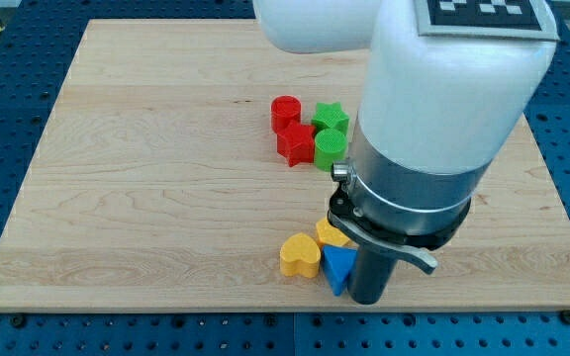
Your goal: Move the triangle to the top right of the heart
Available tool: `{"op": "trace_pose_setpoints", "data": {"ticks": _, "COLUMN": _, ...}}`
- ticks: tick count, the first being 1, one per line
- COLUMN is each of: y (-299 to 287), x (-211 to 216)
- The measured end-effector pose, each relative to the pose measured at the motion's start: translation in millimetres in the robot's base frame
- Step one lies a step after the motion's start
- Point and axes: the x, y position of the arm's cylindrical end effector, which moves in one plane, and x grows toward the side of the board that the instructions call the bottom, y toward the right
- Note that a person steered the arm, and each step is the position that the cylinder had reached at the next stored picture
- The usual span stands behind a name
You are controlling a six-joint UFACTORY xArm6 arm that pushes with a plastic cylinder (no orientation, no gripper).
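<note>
A blue triangle [338, 268] lies near the view's bottom edge of the wooden board [146, 178]. A yellow heart [300, 255] touches its left side. Another yellow block [331, 234], partly hidden by the arm, sits just above the triangle. My tip shows: it is the dark lower end of the arm's white and grey body [424, 148]. That dark end stands right against the triangle's right side.
Near the board's middle sits a cluster: a red cylinder [285, 111], a red star-like block [295, 144], a green star [331, 119] and a green cylinder [331, 148]. The board's bottom edge runs just below the triangle.
</note>
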Motion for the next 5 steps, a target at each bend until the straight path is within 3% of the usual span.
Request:
{"op": "trace_pose_setpoints", "data": {"ticks": 2, "y": 1.0, "x": -2.7}}
{"op": "trace_pose_setpoints", "data": {"ticks": 4, "y": 49.7, "x": -0.2}}
{"op": "trace_pose_setpoints", "data": {"ticks": 5, "y": 22.1, "x": 4.6}}
